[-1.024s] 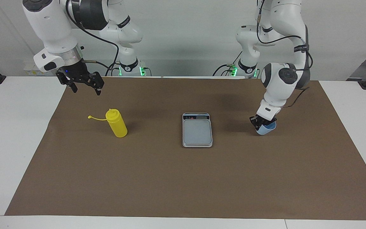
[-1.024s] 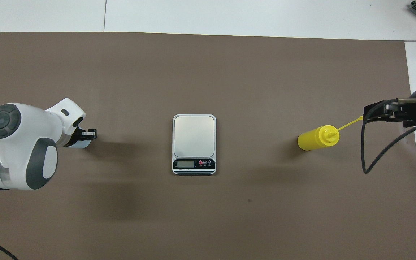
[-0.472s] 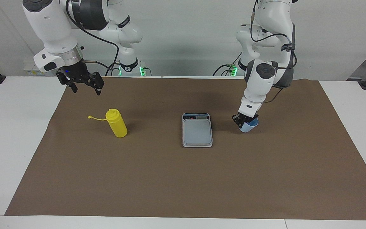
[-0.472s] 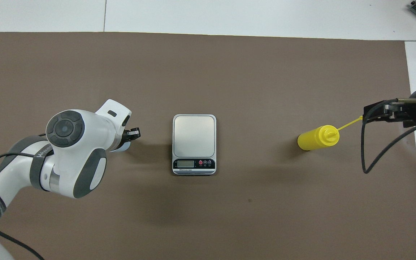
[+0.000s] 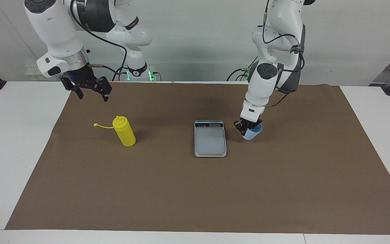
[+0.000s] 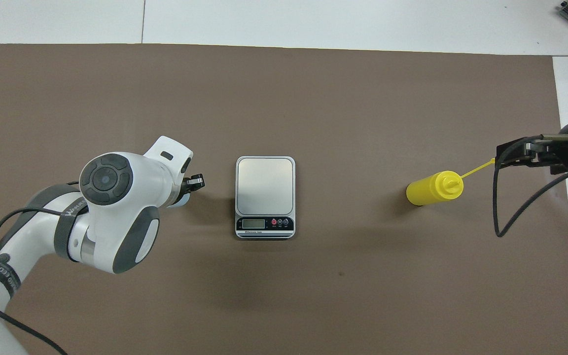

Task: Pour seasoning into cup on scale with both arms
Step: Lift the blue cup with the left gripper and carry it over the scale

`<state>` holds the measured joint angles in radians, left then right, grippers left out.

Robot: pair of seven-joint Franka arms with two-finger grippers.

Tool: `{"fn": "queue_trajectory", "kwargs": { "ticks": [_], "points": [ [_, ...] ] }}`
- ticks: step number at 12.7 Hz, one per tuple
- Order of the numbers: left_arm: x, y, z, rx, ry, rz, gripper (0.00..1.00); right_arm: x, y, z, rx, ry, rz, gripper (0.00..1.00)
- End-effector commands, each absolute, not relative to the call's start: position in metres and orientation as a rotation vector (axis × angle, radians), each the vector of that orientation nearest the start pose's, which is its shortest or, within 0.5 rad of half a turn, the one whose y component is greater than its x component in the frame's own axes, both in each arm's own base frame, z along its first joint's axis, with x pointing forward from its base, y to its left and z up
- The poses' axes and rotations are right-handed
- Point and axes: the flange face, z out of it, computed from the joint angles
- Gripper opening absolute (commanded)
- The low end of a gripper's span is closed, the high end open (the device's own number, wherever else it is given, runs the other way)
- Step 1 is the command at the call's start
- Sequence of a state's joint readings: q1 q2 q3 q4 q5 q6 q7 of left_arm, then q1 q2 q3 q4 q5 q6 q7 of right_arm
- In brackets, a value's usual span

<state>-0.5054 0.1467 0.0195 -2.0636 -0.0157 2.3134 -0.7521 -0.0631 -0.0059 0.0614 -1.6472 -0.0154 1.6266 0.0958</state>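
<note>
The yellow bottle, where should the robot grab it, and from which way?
Probably around the smooth round body of the yellow squeeze bottle, below the ribbed nozzle. It stands upright, so come in level from the side. Avoid the thin cap strap sticking out toward the right arm's end.

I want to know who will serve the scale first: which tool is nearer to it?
Left. The left tool, shut on the light-blue cup, is just beside the scale. The right tool waits up by the yellow squeeze bottle, well off.
</note>
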Motion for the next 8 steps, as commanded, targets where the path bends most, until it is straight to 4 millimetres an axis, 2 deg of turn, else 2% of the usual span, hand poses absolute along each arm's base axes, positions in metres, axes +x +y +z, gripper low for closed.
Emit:
{"fn": "queue_trajectory", "kwargs": {
  "ticks": [1, 3, 5, 7, 8],
  "points": [
    [0.536, -0.311, 0.377, -3.137, -0.51, -0.069, 0.0, 0.545, -0.008, 0.59, -3.129, 0.013, 0.005, 1.0],
    [0.538, -0.334, 0.379, -3.133, -0.555, -0.073, 0.0, 0.54, -0.021, 0.579, -3.075, -0.141, -0.046, 1.0],
    [0.54, -0.353, 0.381, -3.12, -0.56, -0.052, 0.0, 0.531, -0.041, 0.564, -3.01, -0.209, -0.101, 1.0],
    [0.544, -0.361, 0.385, -3.115, -0.573, -0.055, 0.0, 0.522, -0.049, 0.549, -2.983, -0.312, -0.167, 1.0],
    [0.541, -0.364, 0.38, -3.098, -0.552, -0.036, 0.0, 0.519, -0.053, 0.543, -2.946, -0.344, -0.201, 1.0]
  ]
}}
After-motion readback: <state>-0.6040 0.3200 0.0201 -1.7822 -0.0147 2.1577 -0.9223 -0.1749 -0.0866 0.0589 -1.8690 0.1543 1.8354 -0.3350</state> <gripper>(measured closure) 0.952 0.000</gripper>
